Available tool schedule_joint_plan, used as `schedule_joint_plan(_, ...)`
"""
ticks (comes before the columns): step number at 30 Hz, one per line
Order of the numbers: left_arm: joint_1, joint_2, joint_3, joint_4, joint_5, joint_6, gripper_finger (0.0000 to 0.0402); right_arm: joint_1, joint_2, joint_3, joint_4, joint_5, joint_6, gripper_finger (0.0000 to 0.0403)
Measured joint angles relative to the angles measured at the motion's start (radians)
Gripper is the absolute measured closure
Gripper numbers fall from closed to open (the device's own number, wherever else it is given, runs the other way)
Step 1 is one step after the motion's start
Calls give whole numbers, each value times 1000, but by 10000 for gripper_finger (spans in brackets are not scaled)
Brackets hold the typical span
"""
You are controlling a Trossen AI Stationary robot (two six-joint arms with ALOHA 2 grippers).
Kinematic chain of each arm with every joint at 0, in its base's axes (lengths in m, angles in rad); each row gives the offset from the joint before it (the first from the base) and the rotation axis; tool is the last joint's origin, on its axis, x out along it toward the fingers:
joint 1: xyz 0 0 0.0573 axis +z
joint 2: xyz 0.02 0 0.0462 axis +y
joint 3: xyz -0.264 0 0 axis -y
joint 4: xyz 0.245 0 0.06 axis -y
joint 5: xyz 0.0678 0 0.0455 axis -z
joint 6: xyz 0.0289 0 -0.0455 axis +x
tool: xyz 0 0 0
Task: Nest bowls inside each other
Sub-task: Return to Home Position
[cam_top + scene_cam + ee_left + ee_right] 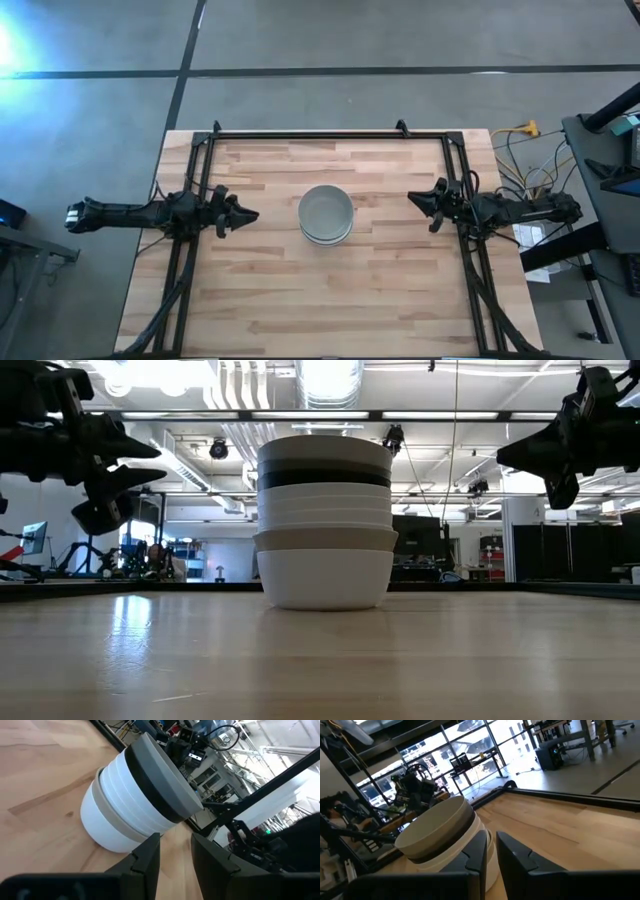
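Observation:
The bowls (326,214) stand nested in one stack at the middle of the table, the bottom white bowl (324,578) resting on the wood. Above it I see a beige-grey bowl, several white ones, a black one and a grey bowl (165,775) on top; the stack also shows in the right wrist view (440,837). My left gripper (250,215) hovers left of the stack, raised off the table, fingers slightly apart (175,852). My right gripper (413,200) hovers to the right of it, fingers slightly apart (491,851). Neither touches a bowl.
A black metal frame (330,133) runs along the table's far edge and down both sides by the arm bases. Cables and equipment (540,160) sit past the right edge. Bare wood (330,300) lies in front of the stack.

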Motion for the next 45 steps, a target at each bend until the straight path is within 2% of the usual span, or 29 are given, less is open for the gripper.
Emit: schedule_joint_plan(45, 0, 16, 0, 0, 0, 0, 307, 0, 0, 0, 0, -1, 0, 364)
